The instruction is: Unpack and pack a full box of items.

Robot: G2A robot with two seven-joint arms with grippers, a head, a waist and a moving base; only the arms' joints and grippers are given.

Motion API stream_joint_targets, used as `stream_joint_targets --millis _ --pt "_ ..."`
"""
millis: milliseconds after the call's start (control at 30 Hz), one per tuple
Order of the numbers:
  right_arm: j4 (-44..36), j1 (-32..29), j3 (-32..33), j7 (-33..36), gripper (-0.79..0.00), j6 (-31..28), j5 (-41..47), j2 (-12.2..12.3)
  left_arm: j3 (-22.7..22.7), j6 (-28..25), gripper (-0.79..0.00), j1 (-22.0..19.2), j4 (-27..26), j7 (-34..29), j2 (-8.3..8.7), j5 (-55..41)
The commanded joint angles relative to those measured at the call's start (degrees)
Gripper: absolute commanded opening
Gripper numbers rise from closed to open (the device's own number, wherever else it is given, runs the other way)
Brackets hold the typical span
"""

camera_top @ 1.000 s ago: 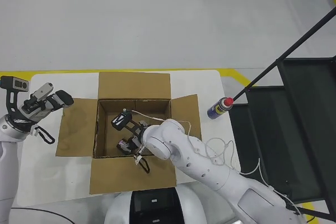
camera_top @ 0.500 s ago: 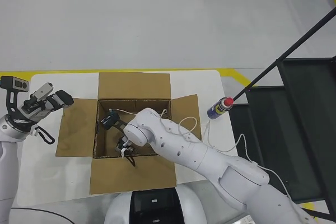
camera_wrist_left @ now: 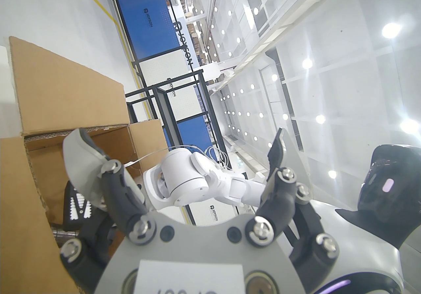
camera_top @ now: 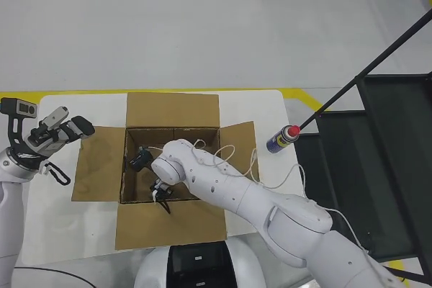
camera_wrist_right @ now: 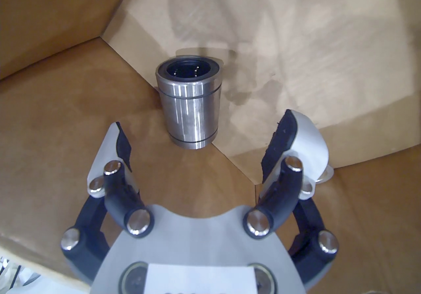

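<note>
White table [camera_top: 57,230] carries an open cardboard box [camera_top: 173,109], its four flaps folded outward. Inside, tucked against a corner where the walls meet the floor, a short steel sleeve [camera_wrist_right: 188,104] stands on end with its dark bore facing up. No other item shows on the stretch of box floor around it.

Just short of the sleeve, the right gripper [camera_wrist_right: 201,138] is down inside the box with its fingers spread wide and nothing between them; the sleeve sits ahead of the gap, not yet within it. The left gripper [camera_wrist_left: 179,144] is held over the table beyond the box's left flap, also wide and empty. A spray can [camera_top: 282,138] lies at the table's right edge, next to black steps [camera_top: 389,144].

This looks like the unpacking step, with the sleeve as the piece to lift. The next move calls for bringing the fingers around its smooth round body and closing squarely, though the nearby walls leave little room and polished metal may slip.
</note>
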Motion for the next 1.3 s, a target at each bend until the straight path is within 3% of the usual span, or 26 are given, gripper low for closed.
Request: stream_joint_targets --millis 0,200,233,267,300,333,367,833,1267 --pt "2.2 0.3 -0.2 -0.7 0.0 -0.3 0.6 -0.8 0.0 0.0 0.0 0.0 0.0 0.0 0.0 0.0" --pt "7.7 0.8 -0.5 -2.9 0.0 -2.0 2.5 -2.8 0.0 0.0 0.0 0.0 0.0 0.0 0.0 0.0" --pt "8.4 0.9 -0.6 -3.1 -0.037 -2.4 2.8 -3.1 0.0 0.0 0.0 0.0 0.0 0.0 0.0 0.0" --pt "9.2 1.1 -0.6 -3.3 -0.16 -2.6 3.0 -3.4 0.0 0.0 0.0 0.0 0.0 0.0 0.0 0.0" --pt "9.8 1.2 -0.6 -3.5 -0.536 -2.8 3.1 -3.6 0.0 0.0 0.0 0.0 0.0 0.0 0.0 0.0" --pt "10.5 1.4 -0.6 -3.6 -0.76 -3.0 3.2 -3.9 0.0 0.0 0.0 0.0 0.0 0.0 0.0 0.0" --pt "11.0 1.6 -0.5 -3.8 -0.785 -3.2 3.3 -4.1 0.0 0.0 0.0 0.0 0.0 0.0 0.0 0.0" --pt "11.9 2.8 1.5 -4.7 -0.785 -3.4 2.0 -4.2 0.0 0.0 0.0 0.0 0.0 0.0 0.0 0.0" --pt "3.8 1.3 4.4 -4.3 -0.785 1.7 -4.9 -1.2 0.0 0.0 0.0 0.0 0.0 0.0 0.0 0.0"
